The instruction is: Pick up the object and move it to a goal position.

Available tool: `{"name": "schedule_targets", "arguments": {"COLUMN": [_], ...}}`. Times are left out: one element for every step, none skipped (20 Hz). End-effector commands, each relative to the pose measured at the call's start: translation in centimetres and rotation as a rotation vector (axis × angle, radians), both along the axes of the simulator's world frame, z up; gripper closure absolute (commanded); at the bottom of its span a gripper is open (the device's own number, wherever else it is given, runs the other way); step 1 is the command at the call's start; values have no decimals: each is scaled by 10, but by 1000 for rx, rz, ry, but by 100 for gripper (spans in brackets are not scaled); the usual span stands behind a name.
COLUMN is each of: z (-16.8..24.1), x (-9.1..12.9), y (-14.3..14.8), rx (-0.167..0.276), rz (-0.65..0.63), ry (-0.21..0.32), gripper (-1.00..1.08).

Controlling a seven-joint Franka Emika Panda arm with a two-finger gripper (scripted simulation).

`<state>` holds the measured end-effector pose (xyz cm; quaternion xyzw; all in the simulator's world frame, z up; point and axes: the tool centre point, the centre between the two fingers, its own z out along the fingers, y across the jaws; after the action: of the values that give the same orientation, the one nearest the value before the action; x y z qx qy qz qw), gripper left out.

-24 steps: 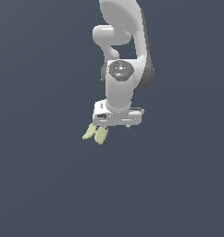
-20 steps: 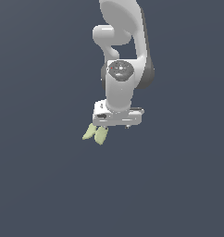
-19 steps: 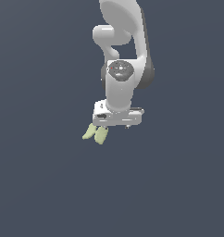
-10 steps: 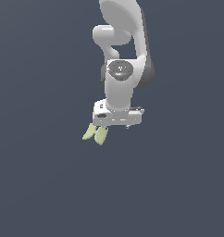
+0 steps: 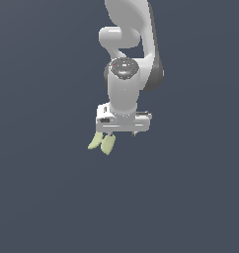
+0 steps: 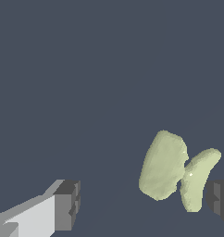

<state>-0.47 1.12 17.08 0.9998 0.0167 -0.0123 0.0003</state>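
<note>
The object [image 6: 164,165] is a small pale yellow-green piece with rounded, tapered lobes. In the wrist view it sits between my fingers, close against one dark pad [image 6: 219,202] and far from the other pad [image 6: 67,206]. My gripper [image 6: 144,203] is open, with a wide gap on one side of the object. In the exterior view the object [image 5: 101,143] pokes out just below the white hand, toward that view's left, and my gripper [image 5: 119,135] is mostly hidden under the hand.
A flat dark grey-blue surface [image 5: 190,197] fills everything around the arm. The white arm [image 5: 129,59] rises straight above the hand. Nothing else shows.
</note>
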Motion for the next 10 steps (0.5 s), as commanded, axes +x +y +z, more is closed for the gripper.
{"name": "schedule_targets", "arguments": {"z": [-1, -1, -2, -2, -3, -4, -5, -6, -7, -8], "x": [0, 0, -1, -1, -1, -1, -1, -2, -2, -2], "y": [0, -1, -1, -2, -3, -4, -5, -6, -7, -9], "rx": [0, 0, 0, 0, 0, 0, 0, 0, -1, -1], "rz": [5, 9, 14, 21, 28, 37, 47, 58, 70, 83], "ry": [1, 1, 1, 1, 1, 1, 0, 0, 0, 0], "gripper": [-92, -92, -92, -92, -92, -92, -92, -92, -92, -92]}}
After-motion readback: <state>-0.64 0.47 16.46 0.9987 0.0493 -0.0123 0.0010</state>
